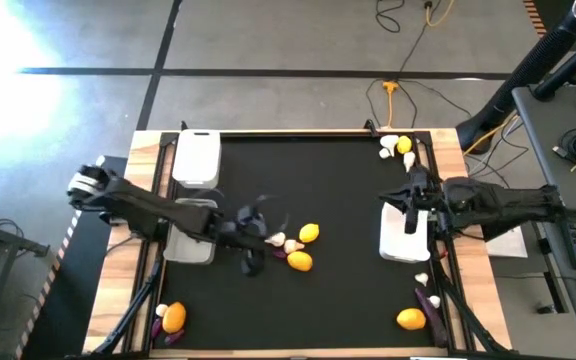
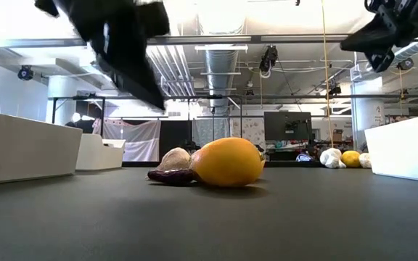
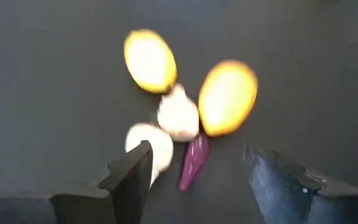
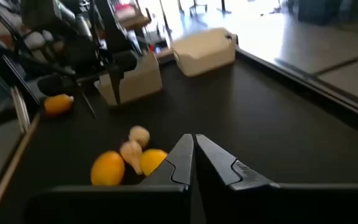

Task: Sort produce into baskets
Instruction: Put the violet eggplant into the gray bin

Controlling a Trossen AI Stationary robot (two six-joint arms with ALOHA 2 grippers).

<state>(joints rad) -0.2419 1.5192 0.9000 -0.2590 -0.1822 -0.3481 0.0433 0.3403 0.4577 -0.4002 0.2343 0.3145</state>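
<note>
A heap of produce lies mid-table: two yellow citrus fruits [image 1: 309, 233] [image 1: 300, 262], two white garlic bulbs [image 1: 276, 240] [image 1: 293, 244] and a purple eggplant [image 1: 280, 254]. My left gripper [image 1: 260, 238] hovers open just left of the heap. In the left wrist view its fingers [image 3: 197, 177] stand apart, with one garlic bulb [image 3: 149, 146] and the eggplant [image 3: 193, 162] ahead of them. My right gripper [image 1: 406, 198] is shut and empty above the right basket [image 1: 405, 240]; its wrist view shows the tips together [image 4: 193, 158]. Two more white baskets [image 1: 196, 157] [image 1: 190, 240] stand at the left.
More produce lies in the corners: garlic and citrus at the far right [image 1: 396, 147], citrus and eggplant at the near left [image 1: 173, 318], and citrus [image 1: 411, 318], eggplant [image 1: 430, 300] and garlic [image 1: 421, 279] at the near right. A wooden rim [image 1: 298, 132] borders the black mat.
</note>
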